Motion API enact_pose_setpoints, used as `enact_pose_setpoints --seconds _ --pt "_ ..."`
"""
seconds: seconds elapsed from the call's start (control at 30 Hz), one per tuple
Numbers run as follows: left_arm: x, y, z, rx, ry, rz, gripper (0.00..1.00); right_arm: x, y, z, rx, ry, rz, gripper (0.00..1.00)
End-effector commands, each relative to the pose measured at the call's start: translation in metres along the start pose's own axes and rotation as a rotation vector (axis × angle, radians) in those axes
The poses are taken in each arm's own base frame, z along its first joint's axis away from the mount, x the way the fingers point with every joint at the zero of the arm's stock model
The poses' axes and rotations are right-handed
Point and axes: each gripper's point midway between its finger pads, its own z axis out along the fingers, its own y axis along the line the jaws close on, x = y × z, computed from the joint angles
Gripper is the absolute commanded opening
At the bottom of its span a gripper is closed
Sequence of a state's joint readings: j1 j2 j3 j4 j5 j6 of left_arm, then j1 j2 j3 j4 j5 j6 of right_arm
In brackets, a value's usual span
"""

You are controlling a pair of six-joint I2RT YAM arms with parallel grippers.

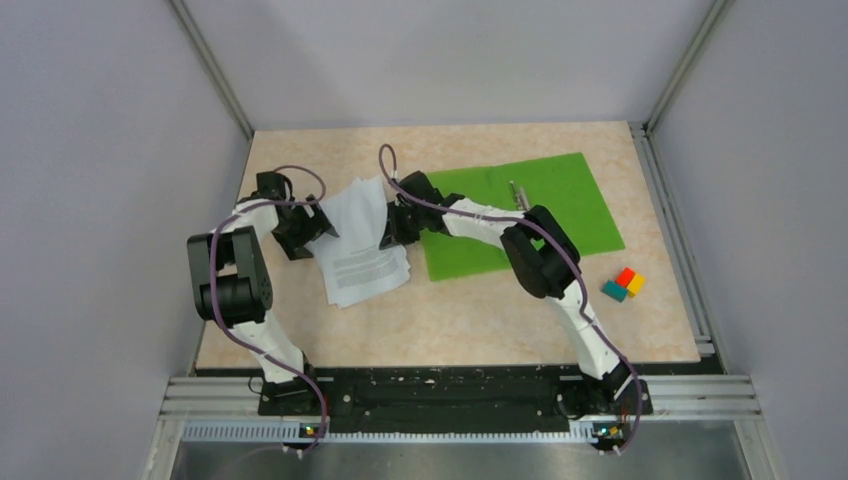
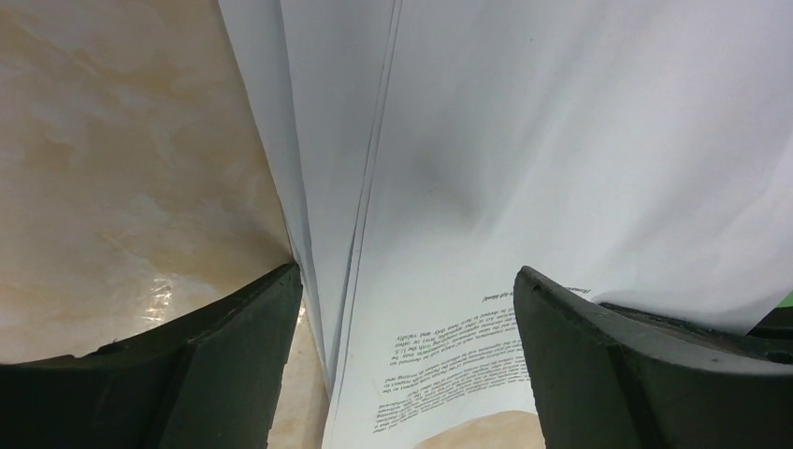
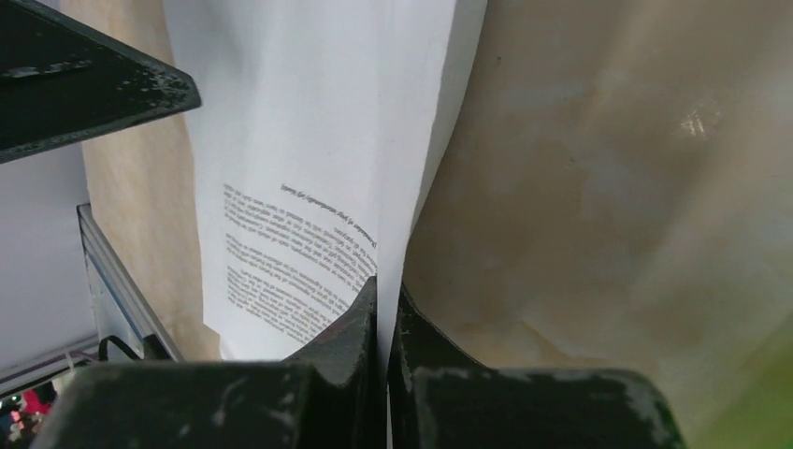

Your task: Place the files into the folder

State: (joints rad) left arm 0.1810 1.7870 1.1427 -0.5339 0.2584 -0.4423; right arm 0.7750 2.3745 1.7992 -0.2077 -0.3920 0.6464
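Pinching the right-hand edge of the files (image 1: 360, 245), the right gripper (image 1: 400, 222) has its fingers clamped together on the paper. In the right wrist view its fingertips (image 3: 360, 313) meet with a white sheet's edge caught between them. The left gripper (image 1: 300, 230) sits at the opposite, left edge of the stack with its fingers (image 2: 234, 346) spread wide apart, one over the beige marbled table (image 1: 470, 320) and the other over the paper, closed on nothing. The files are a few loose white sheets, unevenly fanned on the table between the two grippers. Blocks of small black print show on the nearer half of the top sheets. The lettering appears in both wrist views but is too small and skewed to read. The bright green folder (image 1: 560, 195) lies flat just right of the files, partly under the right arm, with a metal clip (image 1: 517, 195) showing on it. No label writing on it can be made out. Small coloured blocks (image 1: 623, 284) in red, yellow and teal sit near the table's right edge.
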Motion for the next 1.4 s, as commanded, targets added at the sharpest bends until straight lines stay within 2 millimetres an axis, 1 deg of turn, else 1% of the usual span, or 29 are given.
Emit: enact_pose_setpoints --seconds 0.0,0.1,0.17,0.23,0.37,0.43,0.57,0.63,0.67,0.7,0.73,0.8,0.9,1.0,1.1,1.27,1.37 --pt "0.003 -0.015 -0.02 0.058 0.009 0.008 0.91 -0.043 0.053 -0.054 -0.117 -0.106 -0.094 0.0" --pt "-0.007 -0.033 -0.042 0.151 -0.041 0.008 0.96 -0.062 0.076 -0.087 -0.175 -0.156 -0.147 0.0" --pt "-0.012 -0.046 -0.056 0.224 -0.072 0.011 0.98 -0.076 0.095 -0.116 -0.229 -0.19 -0.175 0.0" --pt "-0.017 -0.065 -0.073 0.329 -0.11 0.017 0.98 -0.087 0.107 -0.142 -0.268 -0.217 -0.192 0.0" --pt "-0.025 -0.105 -0.118 0.544 -0.198 0.054 0.98 -0.103 0.122 -0.186 -0.31 -0.249 -0.212 0.0" --pt "-0.025 -0.125 -0.143 0.653 -0.226 0.096 0.98 -0.108 0.131 -0.208 -0.337 -0.266 -0.223 0.0" --pt "-0.024 -0.157 -0.193 0.846 -0.291 0.172 0.98 -0.114 0.151 -0.25 -0.369 -0.315 -0.248 0.0" --pt "-0.021 -0.171 -0.217 0.944 -0.307 0.214 0.98 -0.115 0.166 -0.27 -0.396 -0.333 -0.265 0.0" --pt "-0.019 -0.177 -0.23 0.985 -0.324 0.236 0.98 -0.114 0.175 -0.283 -0.414 -0.347 -0.274 0.0" --pt "-0.017 -0.181 -0.239 1.012 -0.334 0.254 0.98 -0.113 0.179 -0.288 -0.425 -0.348 -0.275 0.0" --pt "-0.014 -0.184 -0.246 1.033 -0.338 0.273 0.98 -0.112 0.187 -0.301 -0.441 -0.362 -0.286 0.0" --pt "-0.009 -0.188 -0.257 1.057 -0.346 0.305 0.98 -0.109 0.198 -0.319 -0.461 -0.384 -0.296 0.0" --pt "0.001 -0.192 -0.266 1.087 -0.341 0.341 0.98 -0.104 0.214 -0.345 -0.495 -0.413 -0.316 0.0" --pt "0.018 -0.2 -0.28 1.161 -0.323 0.383 0.98 -0.097 0.227 -0.368 -0.528 -0.438 -0.334 0.0" --pt "0.037 -0.208 -0.301 1.244 -0.325 0.45 0.98 -0.09 0.237 -0.385 -0.551 -0.454 -0.347 0.0" --pt "0.055 -0.22 -0.319 1.299 -0.356 0.507 0.98 -0.079 0.251 -0.411 -0.591 -0.48 -0.368 0.0" --pt "0.067 -0.231 -0.34 1.395 -0.356 0.528 0.98 -0.072 0.256 -0.423 -0.604 -0.491 -0.381 0.0"
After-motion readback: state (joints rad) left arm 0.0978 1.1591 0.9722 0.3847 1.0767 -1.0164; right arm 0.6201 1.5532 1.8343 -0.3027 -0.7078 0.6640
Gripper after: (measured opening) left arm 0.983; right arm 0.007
